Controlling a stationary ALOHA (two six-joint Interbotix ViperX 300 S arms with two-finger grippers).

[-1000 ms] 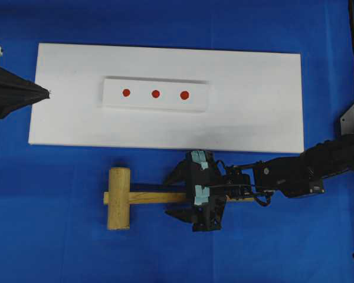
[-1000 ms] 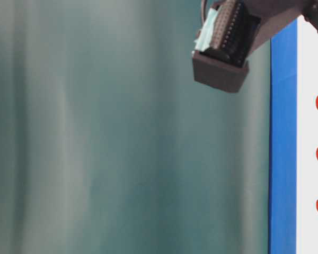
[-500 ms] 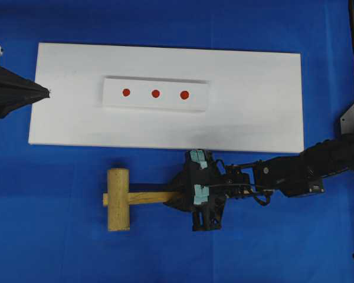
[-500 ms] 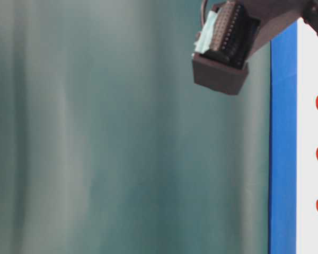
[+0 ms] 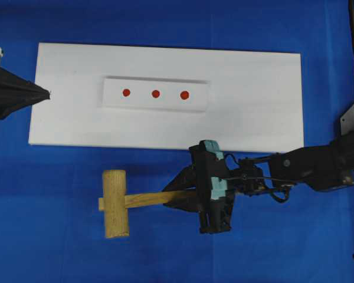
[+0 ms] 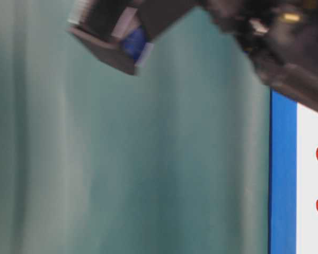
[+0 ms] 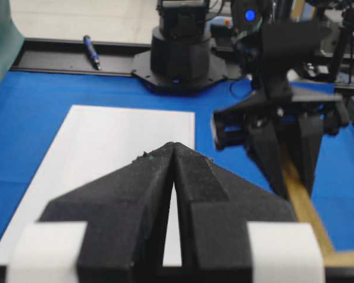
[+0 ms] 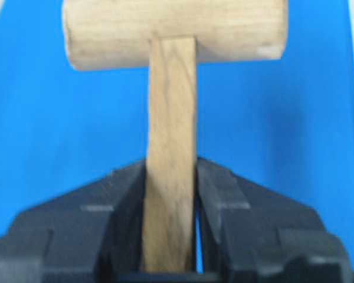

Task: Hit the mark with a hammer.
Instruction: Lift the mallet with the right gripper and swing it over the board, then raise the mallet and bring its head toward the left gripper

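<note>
Blue cloth covers the counter [image 5: 59, 247], and on its far half lies a long white board [image 5: 253, 100] with a smaller raised white strip [image 5: 156, 94] at its middle. Three red marks [image 5: 156, 94] sit in a row along that strip, evenly spaced. Nearer the front edge of the board, held above the blue, is the hammer [image 5: 115, 203]: its thick tan head lies crosswise at the left, and its slim handle runs off to the right, tilted a little upward in the overhead view. The right arm reaches in from the right side, and the right claw [image 5: 186, 191] is closed on the handle partway along it; the right wrist view shows a black finger pressed against each side of the wood, with the head beyond them over blue cloth. The head hangs above the cloth. The left claw [image 5: 46, 93] sits at the left end of the white board, its tip just over the board's edge, well apart from the hammer; in the left wrist view its two black fingers [image 7: 147, 188] meet at the tip with nothing between them. The table-level view is blurred and shows dark arm parts, a green backdrop, a strip of blue and the white board's edge with red marks.
</note>
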